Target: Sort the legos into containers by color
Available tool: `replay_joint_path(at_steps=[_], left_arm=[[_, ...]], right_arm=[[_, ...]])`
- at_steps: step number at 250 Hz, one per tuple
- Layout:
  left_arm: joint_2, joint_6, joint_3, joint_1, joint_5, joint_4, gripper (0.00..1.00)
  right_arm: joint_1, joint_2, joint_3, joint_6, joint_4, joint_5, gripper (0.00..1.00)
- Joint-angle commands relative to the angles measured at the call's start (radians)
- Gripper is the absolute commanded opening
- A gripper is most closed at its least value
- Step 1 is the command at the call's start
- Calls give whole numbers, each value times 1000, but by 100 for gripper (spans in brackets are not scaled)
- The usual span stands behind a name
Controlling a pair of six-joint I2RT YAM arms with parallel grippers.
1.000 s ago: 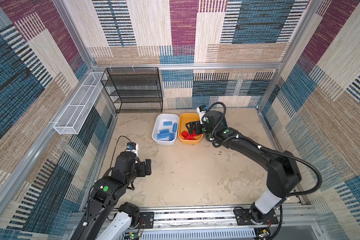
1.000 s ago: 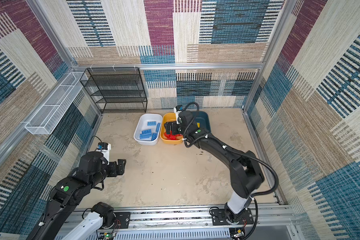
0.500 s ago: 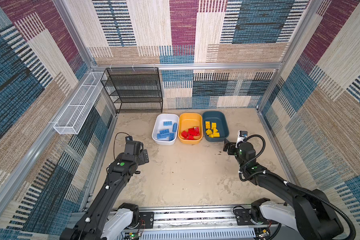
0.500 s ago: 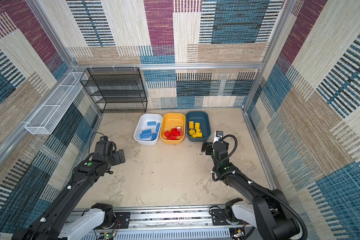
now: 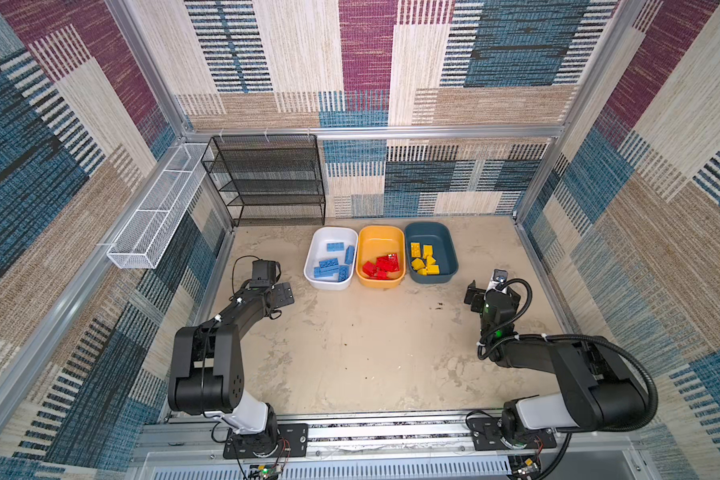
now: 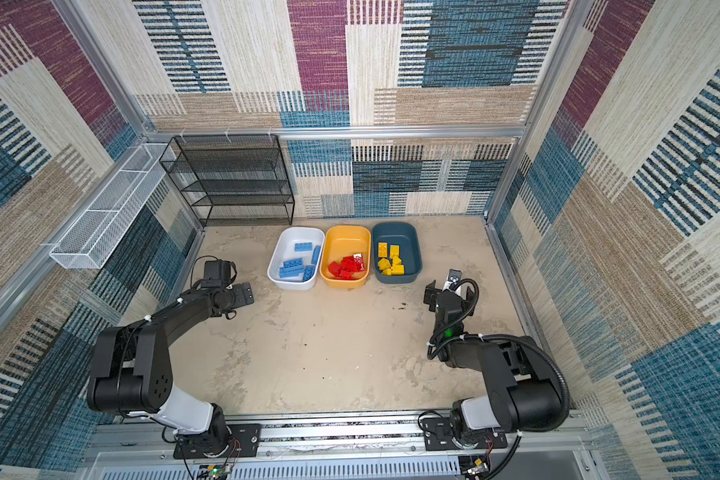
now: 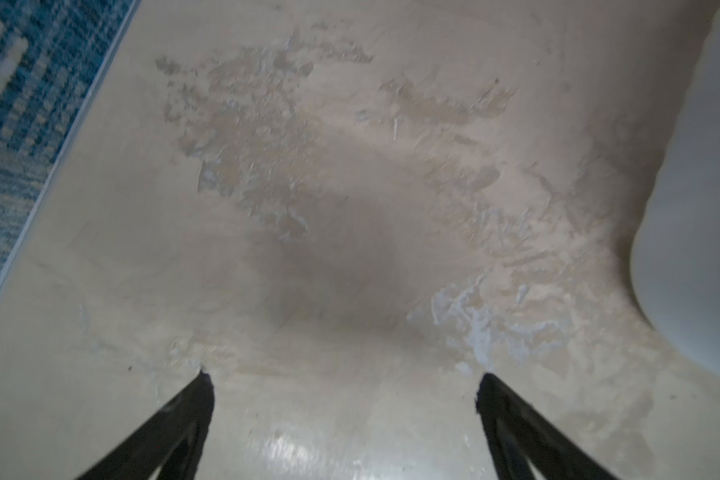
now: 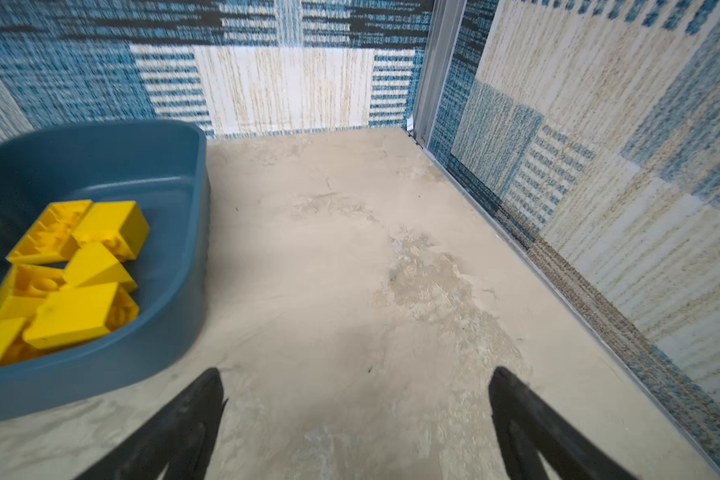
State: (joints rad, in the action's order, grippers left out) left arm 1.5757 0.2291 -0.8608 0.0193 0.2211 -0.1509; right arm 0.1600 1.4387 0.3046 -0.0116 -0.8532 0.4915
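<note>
Three containers stand in a row at the back in both top views. The white tub [image 5: 329, 237] holds blue legos [image 5: 329, 266], the yellow-orange tub [image 5: 381, 243] holds red legos [image 5: 385, 266], and the teal tub [image 5: 429, 232] holds yellow legos [image 5: 424, 262]. My left gripper [image 5: 269, 286] sits low over bare floor left of the white tub [image 7: 703, 208], open and empty [image 7: 344, 376]. My right gripper [image 5: 490, 286] is in front and to the right of the teal tub [image 8: 175, 232], open and empty [image 8: 357, 371], with the yellow legos [image 8: 80, 270] off to its side.
A black mesh rack [image 5: 273, 178] stands at the back left against the wall. A white wire basket [image 5: 154, 212] hangs on the left wall. Patterned walls close in all sides, and the right wall [image 8: 599, 208] is close to my right gripper. No loose legos show on the floor.
My right gripper has left the yellow-orange tub and drawn back to the right front of the teal tub. My left gripper has moved up beside the white tub. Both arms now sit folded low.
</note>
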Motion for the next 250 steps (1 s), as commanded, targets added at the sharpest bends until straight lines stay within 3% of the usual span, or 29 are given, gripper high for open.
replay_joint_path(at_steps=[1,56,105,131,148,167,185,217,250], left_arm=[[21,-88,35,1,-23,243,99],[68,-133,39,1,14,313,99],[-29,-141,164,-1,-16,445,98],[-131,-162,307,-2,-79,614,98],[-143,-179,366,1,-49,752,99],[-119,-177,344,10,-76,712,99],[-97,-210,452,-20,-68,946,98],[-10,-321,634,-146,98,1398,99],[-24,-317,604,-143,90,1320,99]], right_arm=[[-19,40,-34,49,-350,-4,100],[-67,90,18,17,-268,-116,100],[-68,48,-131,59,-504,-209,100],[-64,49,-236,72,-696,-227,100],[-57,84,-289,93,-840,-247,100],[-35,123,-298,126,-896,-257,100],[-33,141,-317,133,-947,-271,100],[-12,176,-333,162,-998,-286,100],[-11,182,-329,164,-998,-283,100]])
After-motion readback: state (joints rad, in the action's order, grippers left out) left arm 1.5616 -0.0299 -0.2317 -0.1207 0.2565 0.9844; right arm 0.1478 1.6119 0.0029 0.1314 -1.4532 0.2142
